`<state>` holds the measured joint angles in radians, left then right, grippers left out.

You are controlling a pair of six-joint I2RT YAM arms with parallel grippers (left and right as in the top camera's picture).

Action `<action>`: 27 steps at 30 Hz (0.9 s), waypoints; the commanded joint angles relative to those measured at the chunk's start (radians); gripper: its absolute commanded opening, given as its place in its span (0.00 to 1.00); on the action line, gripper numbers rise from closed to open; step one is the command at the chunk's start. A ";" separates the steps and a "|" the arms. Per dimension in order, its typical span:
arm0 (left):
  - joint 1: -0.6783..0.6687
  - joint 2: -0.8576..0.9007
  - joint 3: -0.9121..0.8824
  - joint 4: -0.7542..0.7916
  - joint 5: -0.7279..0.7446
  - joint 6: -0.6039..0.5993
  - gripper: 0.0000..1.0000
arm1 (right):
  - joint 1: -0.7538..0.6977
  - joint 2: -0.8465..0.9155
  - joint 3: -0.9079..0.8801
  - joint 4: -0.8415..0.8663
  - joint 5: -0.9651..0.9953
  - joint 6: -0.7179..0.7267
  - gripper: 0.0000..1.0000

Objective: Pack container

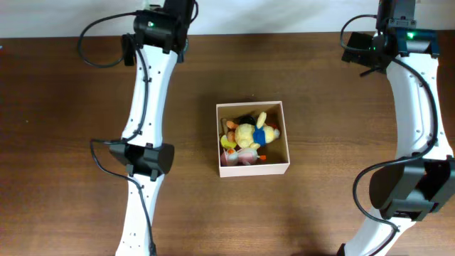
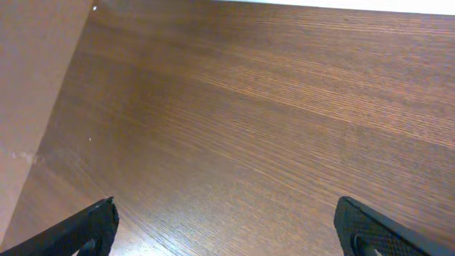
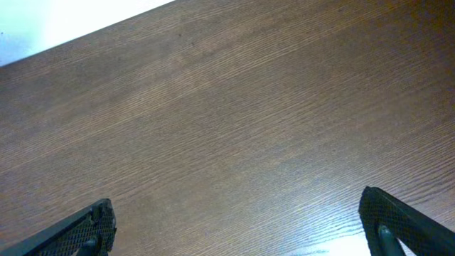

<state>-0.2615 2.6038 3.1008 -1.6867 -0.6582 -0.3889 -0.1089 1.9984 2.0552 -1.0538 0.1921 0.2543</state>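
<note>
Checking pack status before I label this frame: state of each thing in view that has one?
container: upright, open on top, holding toys.
toys: piled inside the container, none out on the table.
left hand: open, empty, over bare table.
right hand: open, empty, over bare table.

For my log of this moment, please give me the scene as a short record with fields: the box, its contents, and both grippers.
container: square, white walls, open top, middle of the table
contents: several small toys, a yellow plush toy on top
left gripper: open, holds nothing, above bare table
right gripper: open, holds nothing, above bare table
</note>
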 commanded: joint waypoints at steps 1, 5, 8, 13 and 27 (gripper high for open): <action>0.025 -0.048 0.014 -0.001 -0.016 -0.106 0.99 | -0.003 0.003 0.011 -0.001 -0.002 -0.004 0.99; 0.076 -0.117 0.014 -0.001 0.078 -0.146 0.99 | -0.003 0.003 0.011 0.000 -0.002 -0.004 0.99; 0.124 -0.224 0.014 -0.001 0.098 -0.149 0.99 | -0.003 0.003 0.011 0.000 -0.002 -0.004 0.99; 0.180 -0.428 0.014 -0.001 0.097 -0.127 0.99 | -0.003 0.003 0.011 0.000 -0.002 -0.004 0.99; 0.287 -0.802 -0.483 0.280 0.143 -0.205 0.99 | -0.003 0.003 0.011 0.000 -0.002 -0.004 0.99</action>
<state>0.0132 1.8999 2.7972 -1.5082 -0.5392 -0.5694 -0.1089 1.9984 2.0552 -1.0546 0.1921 0.2539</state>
